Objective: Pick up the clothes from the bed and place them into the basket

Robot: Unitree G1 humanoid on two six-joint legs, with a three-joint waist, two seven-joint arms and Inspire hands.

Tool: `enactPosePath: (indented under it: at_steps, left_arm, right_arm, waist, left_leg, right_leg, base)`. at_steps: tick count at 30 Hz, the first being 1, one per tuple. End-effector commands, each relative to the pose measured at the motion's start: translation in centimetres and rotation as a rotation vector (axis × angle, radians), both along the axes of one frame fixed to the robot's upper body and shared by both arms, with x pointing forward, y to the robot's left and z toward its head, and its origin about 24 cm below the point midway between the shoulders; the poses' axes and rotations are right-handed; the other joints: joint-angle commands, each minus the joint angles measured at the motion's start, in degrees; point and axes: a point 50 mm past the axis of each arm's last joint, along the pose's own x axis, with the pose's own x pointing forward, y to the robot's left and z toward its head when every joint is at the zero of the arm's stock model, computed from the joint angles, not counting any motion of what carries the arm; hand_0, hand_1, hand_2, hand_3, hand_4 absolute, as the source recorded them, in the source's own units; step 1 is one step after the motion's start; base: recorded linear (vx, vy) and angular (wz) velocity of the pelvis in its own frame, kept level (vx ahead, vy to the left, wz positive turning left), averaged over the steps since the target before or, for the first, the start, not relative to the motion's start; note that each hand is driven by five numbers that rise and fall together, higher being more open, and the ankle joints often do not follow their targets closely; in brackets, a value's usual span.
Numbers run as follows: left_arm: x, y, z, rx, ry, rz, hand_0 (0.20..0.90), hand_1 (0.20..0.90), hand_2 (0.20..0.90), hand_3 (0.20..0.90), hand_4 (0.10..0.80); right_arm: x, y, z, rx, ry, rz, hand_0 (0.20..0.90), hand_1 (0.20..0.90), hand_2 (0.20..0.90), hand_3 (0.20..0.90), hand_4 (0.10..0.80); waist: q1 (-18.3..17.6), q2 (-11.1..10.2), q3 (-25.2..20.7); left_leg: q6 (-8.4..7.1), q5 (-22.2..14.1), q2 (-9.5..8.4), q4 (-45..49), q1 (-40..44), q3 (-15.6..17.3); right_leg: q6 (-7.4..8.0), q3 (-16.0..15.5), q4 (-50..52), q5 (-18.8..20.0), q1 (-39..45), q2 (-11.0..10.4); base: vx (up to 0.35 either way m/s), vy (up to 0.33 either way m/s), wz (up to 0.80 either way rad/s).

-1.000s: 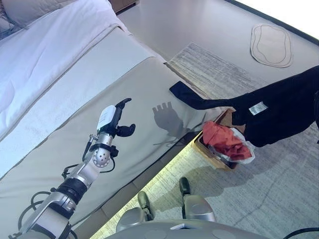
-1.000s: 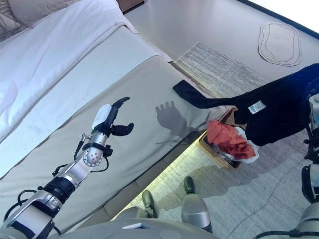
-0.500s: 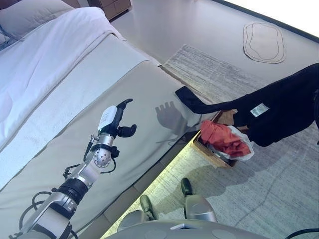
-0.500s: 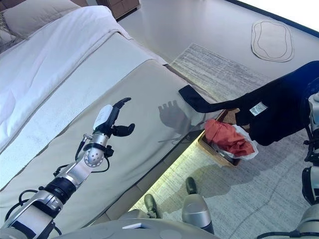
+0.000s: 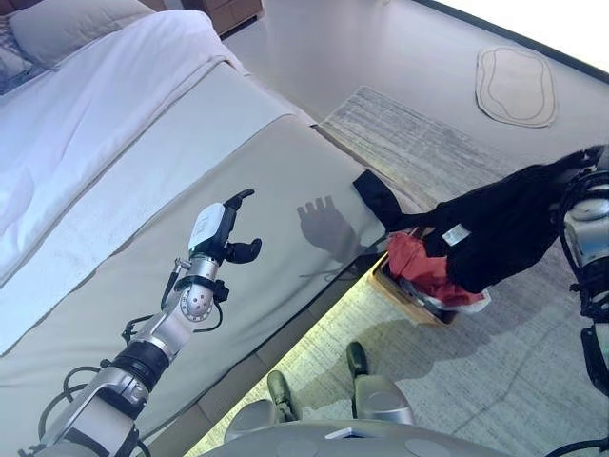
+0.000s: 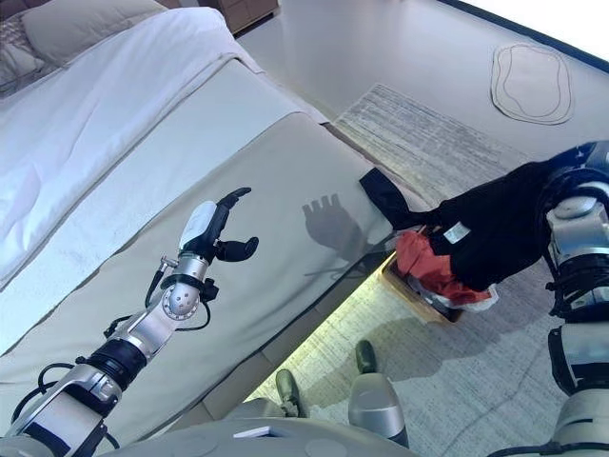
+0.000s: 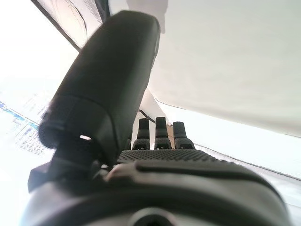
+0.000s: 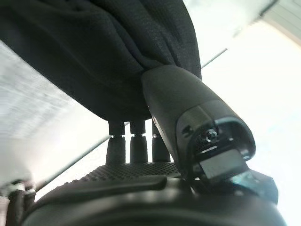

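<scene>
My right hand (image 8: pixel 141 155) pinched the black garment (image 5: pixel 495 224), thumb pressing fabric against fingers | it draped over the basket (image 5: pixel 404 295) at 3 o'clock, tail on the bed (image 5: pixel 143 171) | soft, limp, light; bunched fold grips best | left hand (image 5: pixel 221 238) loosely spread, empty.

Bright daylight; a crisp hand-shadow falls on the bed (image 5: pixel 190 190) (wrist views glare white, blurred close up).
</scene>
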Motion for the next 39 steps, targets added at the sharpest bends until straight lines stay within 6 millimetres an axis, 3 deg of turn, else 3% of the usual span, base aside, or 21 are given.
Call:
enactPosePath:
  at_steps: [1,2,3,4,10,18,31,34,39]
  left_arm:
    - [1.4,-0.5,2.2,0.009,-0.114,-0.049,0.900,0.900,0.900,0.900,0.800]
    - [1.4,-0.6,2.2,0.008,-0.114,-0.053,0.900,0.900,0.900,0.900,0.800]
    - [1.3,-0.6,2.2,0.007,-0.115,-0.055,0.900,0.900,0.900,0.900,0.800]
    - [1.3,-0.6,2.1,0.007,-0.116,-0.057,0.900,0.900,0.900,0.900,0.800]
    - [1.2,-0.6,2.3,-0.001,-0.124,-0.059,0.900,0.900,0.900,0.900,0.800]
    - [1.2,-1.0,2.4,-0.009,-0.127,-0.070,0.900,0.900,0.900,0.900,0.800]
    - [1.1,-2.7,3.4,-0.054,-0.159,-0.195,0.900,0.900,0.900,0.900,0.800]
    - [1.0,-3.4,3.5,-0.045,-0.157,-0.240,0.900,0.900,0.900,0.900,0.800]
    - [0.5,-4.6,2.7,-0.019,-0.107,-0.315,0.900,0.900,0.900,0.900,0.800]
  right_arm:
    - [0.8,0.0,3.5,-0.190,-0.081,0.063,0.300,0.300,0.300,0.200,0.100]
    - [0.7,-0.2,2.8,-0.177,-0.063,0.061,0.300,0.300,0.300,0.200,0.100]
    - [0.6,-0.2,2.3,-0.168,-0.047,0.055,0.580,0.580,0.580,0.527,0.427]
    - [0.5,-0.3,2.0,-0.164,-0.039,0.049,0.900,0.900,0.900,0.900,0.800]
    - [-0.6,-1.2,-0.3,-0.157,0.031,-0.029,0.900,0.900,0.900,0.900,0.800]
    - [-1.7,-2.4,-1.0,-0.146,0.052,-0.092,0.900,0.900,0.900,0.900,0.800]
    - [-1.2,-1.2,-1.7,-0.098,-0.009,-0.037,0.900,0.900,0.900,0.900,0.800]
    - [-1.1,-0.4,-3.1,-0.066,-0.004,-0.024,0.900,0.900,0.900,0.900,0.800]
    - [-1.9,2.3,-8.7,0.161,-0.002,-0.032,0.900,0.900,0.900,0.900,0.800]
  waist:
    - [1.3,-1.9,-6.6]
    - [1.5,-1.8,-6.6]
    - [1.5,-1.6,-6.6]
    - [1.6,-1.5,-6.6]
    - [1.9,-0.7,-6.5]
    - [2.0,0.2,-5.9]
    - [1.3,0.5,-5.8]
    - [1.0,0.7,-5.9]
    - [0.8,0.9,-6.0]
  left_leg:
    - [-2.53,-4.7,3.02,0.1,1.2,-0.7]
    - [-2.49,-4.6,2.95,0.1,1.2,-0.7]
    - [-2.46,-4.6,2.93,0.1,1.2,-0.7]
    - [-2.44,-4.6,2.91,0.1,1.3,-0.7]
    - [-2.35,-4.6,2.85,0.1,1.4,-0.6]
    - [-2.33,-4.5,2.67,0.1,1.2,-0.7]
    - [-2.44,-4.5,2.75,0.1,1.2,-0.6]
    - [-2.38,-4.5,2.78,0.1,1.1,-0.6]
    - [-2.00,-4.4,2.88,0.1,1.0,-1.1]
  right_leg:
    - [1.95,-1.2,0.3,-1.2,0.0,-1.1]
    - [1.95,-1.2,0.3,-1.2,0.1,-1.2]
    - [1.96,-1.3,0.3,-1.2,0.2,-1.2]
    - [1.96,-1.3,0.3,-1.3,0.2,-1.2]
    - [2.00,-1.5,0.3,-1.3,0.3,-1.4]
    - [2.05,-1.5,0.3,-1.3,0.1,-1.6]
    - [2.00,-1.1,0.3,-1.4,0.1,-1.5]
    - [2.01,-1.0,0.3,-1.5,0.1,-1.5]
    - [1.98,-0.8,0.3,-1.6,0.4,-1.3]
  base:
    - [0.000,0.000,0.00]
    - [0.000,0.000,0.00]
    - [0.000,0.000,0.00]
    - [0.000,0.000,0.00]
    - [0.000,0.000,0.00]
    - [0.000,0.000,0.00]
    - [0.000,0.000,0.00]
    - [0.000,0.000,0.00]
    - [0.038,0.010,-0.01]
